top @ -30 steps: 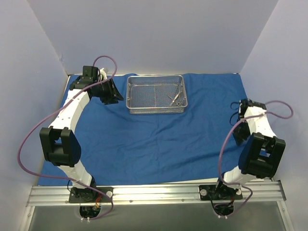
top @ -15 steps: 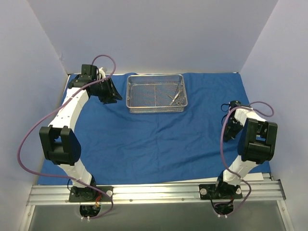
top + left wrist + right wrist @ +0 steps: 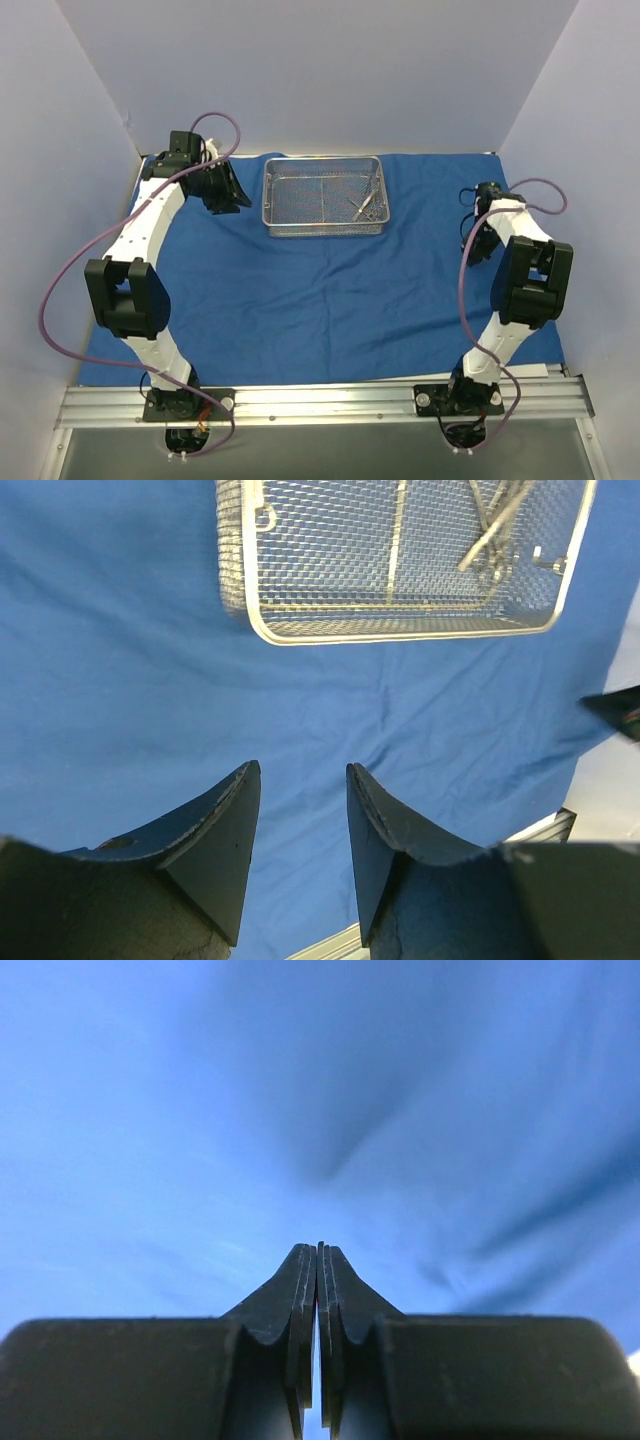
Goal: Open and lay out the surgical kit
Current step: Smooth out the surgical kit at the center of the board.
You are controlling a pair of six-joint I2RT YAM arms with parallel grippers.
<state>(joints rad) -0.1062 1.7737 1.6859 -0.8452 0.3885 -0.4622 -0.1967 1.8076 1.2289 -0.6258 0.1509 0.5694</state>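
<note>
The right arm [image 3: 527, 282] has swung inward and stretched out over the last second: its dark elbow block has moved from near the right edge of the worktop to a spot farther from its base. The right hand [image 3: 476, 243] has shifted left and slightly farther out over the blue cloth wrap [image 3: 330, 285]. The left arm [image 3: 150, 225] has only edged slightly to the left.

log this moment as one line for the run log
cloth spread flat | tray far centre on cloth | instruments inside tray | left arm jaws open | right arm jaws shut
</note>
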